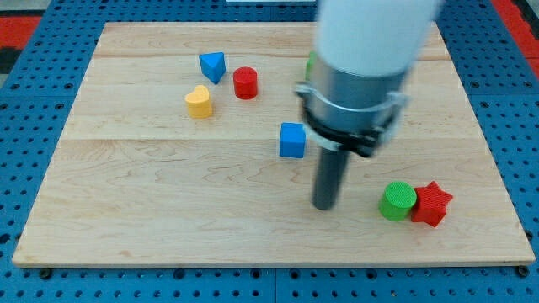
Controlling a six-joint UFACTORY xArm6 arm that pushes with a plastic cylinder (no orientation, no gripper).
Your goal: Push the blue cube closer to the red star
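The blue cube (292,140) sits near the middle of the wooden board (152,210). The red star (432,203) lies at the lower right, touching a green cylinder (397,201) on its left. My tip (324,205) rests on the board below and to the right of the blue cube, apart from it, and to the left of the green cylinder. The arm's white and grey body hides part of the board behind it.
A blue triangular block (213,66), a red cylinder (245,82) and a yellow heart (199,101) stand at the upper left. A green block (311,61) peeks out from behind the arm at the top. Blue matting surrounds the board.
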